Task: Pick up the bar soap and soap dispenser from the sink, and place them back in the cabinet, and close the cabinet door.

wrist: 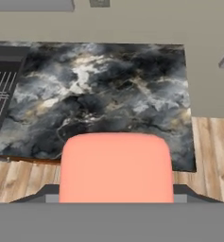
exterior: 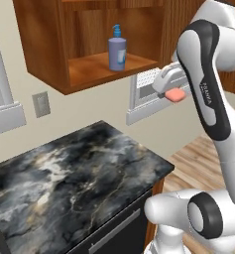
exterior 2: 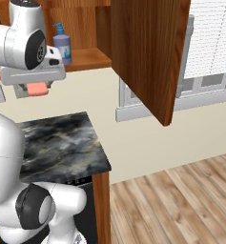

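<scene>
The salmon-pink bar soap (exterior: 175,95) (exterior 2: 37,88) (wrist: 116,165) is clamped flat in my gripper (exterior: 170,92) (exterior 2: 35,89), which is shut on it high above the counter. The hand hangs just right of the cabinet (exterior: 44,59) opening, slightly below its shelf. On that shelf the blue-purple soap dispenser (exterior: 117,50) (exterior 2: 62,45) stands upright. The cabinet door (exterior 2: 148,57) is swung wide open to the right. A corner of the black sink (wrist: 2,78) with its wire rack lies far below at the left of the hand view.
A dark marble counter (exterior: 74,173) (wrist: 108,94) lies beneath the hand, with wooden floor (exterior 2: 181,200) to its right. A window with blinds (exterior 2: 207,43) is behind the open door. An outlet (exterior: 40,103) sits on the wall under the cabinet.
</scene>
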Tool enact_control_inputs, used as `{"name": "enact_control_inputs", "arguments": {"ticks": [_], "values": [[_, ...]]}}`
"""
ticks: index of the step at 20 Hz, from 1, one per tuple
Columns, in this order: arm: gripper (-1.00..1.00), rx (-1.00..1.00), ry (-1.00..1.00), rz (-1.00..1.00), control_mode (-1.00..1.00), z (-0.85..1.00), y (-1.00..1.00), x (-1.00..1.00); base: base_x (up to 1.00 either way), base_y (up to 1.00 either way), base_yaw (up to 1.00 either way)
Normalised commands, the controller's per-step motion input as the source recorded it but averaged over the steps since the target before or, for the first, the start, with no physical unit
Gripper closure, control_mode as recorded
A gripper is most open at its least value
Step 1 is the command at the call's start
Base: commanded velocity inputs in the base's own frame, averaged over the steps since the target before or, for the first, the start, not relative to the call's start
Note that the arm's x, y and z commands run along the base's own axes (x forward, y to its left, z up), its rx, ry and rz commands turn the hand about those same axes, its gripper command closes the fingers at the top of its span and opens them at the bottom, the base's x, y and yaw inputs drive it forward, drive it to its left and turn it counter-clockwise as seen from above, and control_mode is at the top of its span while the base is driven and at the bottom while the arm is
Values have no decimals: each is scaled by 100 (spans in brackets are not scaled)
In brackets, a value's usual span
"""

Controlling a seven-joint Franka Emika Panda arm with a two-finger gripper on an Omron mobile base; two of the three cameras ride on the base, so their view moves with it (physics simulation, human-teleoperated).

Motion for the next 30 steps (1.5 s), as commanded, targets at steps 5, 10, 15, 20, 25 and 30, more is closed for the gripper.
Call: {"name": "enact_control_inputs", "arguments": {"ticks": [5,10,15,20,25,30], "values": [[100,3,-14,4,-100,0,7,8,0,0,0],[100,3,-20,3,-100,0,1,5,0,0,0],[100,5,-20,5,-100,0,0,8,0,0,0],[100,6,-15,4,-100,5,5,24,0,0,0],[100,6,-7,4,-100,12,16,21,0,0,0],[100,5,-2,4,-100,19,22,18,0,0,0]]}}
